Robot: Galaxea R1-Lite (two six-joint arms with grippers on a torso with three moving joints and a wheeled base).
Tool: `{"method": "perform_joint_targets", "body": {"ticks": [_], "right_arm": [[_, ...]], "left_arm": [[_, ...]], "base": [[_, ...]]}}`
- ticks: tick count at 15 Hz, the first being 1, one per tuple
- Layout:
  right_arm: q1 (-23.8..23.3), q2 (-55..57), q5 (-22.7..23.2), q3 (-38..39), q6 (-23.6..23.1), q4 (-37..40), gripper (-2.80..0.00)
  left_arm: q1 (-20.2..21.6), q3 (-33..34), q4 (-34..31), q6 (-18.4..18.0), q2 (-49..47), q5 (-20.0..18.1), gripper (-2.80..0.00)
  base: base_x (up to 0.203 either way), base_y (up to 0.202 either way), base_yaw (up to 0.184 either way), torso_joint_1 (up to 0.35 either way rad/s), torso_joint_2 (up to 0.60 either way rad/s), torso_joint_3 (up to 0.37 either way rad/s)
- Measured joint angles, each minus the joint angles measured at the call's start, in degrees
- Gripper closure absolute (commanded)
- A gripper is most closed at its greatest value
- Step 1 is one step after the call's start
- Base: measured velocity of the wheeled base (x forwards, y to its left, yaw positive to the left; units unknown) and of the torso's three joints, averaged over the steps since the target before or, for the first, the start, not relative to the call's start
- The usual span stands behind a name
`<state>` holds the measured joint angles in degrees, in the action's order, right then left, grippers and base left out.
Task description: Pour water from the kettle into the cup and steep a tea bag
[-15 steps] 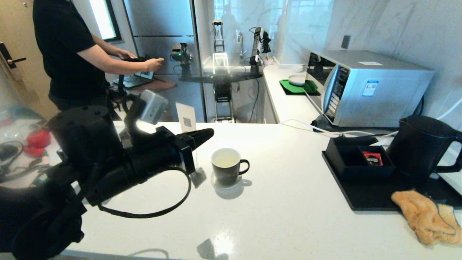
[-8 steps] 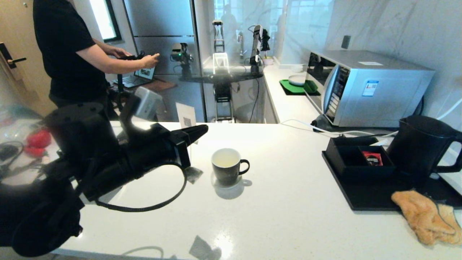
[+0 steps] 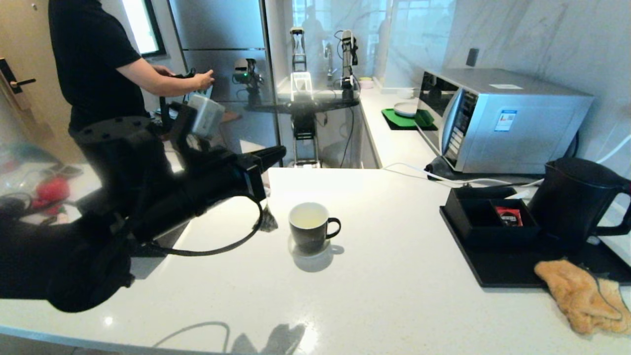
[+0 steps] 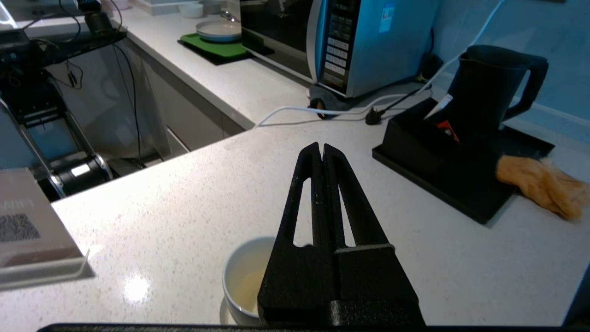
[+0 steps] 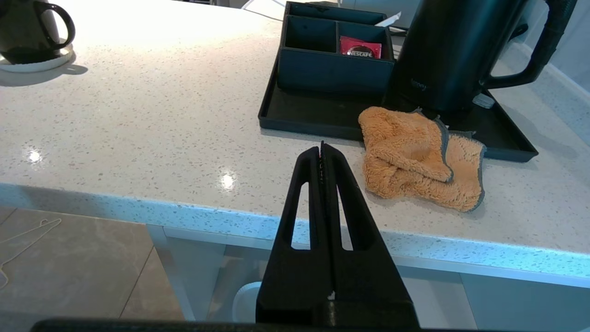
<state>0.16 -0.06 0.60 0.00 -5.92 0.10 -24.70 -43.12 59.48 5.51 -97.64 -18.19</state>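
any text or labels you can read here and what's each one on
"NESCAFE": on the red sachet in the black box.
Card with a QR code: its print is too blurred to read.
Microwave sticker and button labels: too small to read.
Kettle marking: unreadable.

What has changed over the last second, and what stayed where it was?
The left gripper, shut, rose and lifted the hanging tea bag a little higher beside the cup. The cup, kettle, orange cloth and parked right gripper stayed put.

Red sachet (image 5: 360, 47) in black box (image 5: 333, 60): "NESCAFE". Other labels unreadable.
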Motion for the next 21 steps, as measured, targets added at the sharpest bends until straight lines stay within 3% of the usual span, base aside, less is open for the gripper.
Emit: {"method": "perform_joint_targets", "body": {"ticks": [11, 21], "right_arm": [[0.0, 0.1, 0.0, 0.0, 0.0, 0.0, 0.00], [0.0, 0.1, 0.0, 0.0, 0.0, 0.0, 0.00]], "left_arm": [[1.3, -16.7, 0.6, -0.2, -15.6, 0.0, 0.00], [1.4, -18.2, 5.2, -0.4, -25.2, 1.3, 0.00]], "base": [[0.000, 0.000, 0.000, 0.000, 0.00, 0.000], [0.000, 0.000, 0.000, 0.000, 0.00, 0.000]]}}
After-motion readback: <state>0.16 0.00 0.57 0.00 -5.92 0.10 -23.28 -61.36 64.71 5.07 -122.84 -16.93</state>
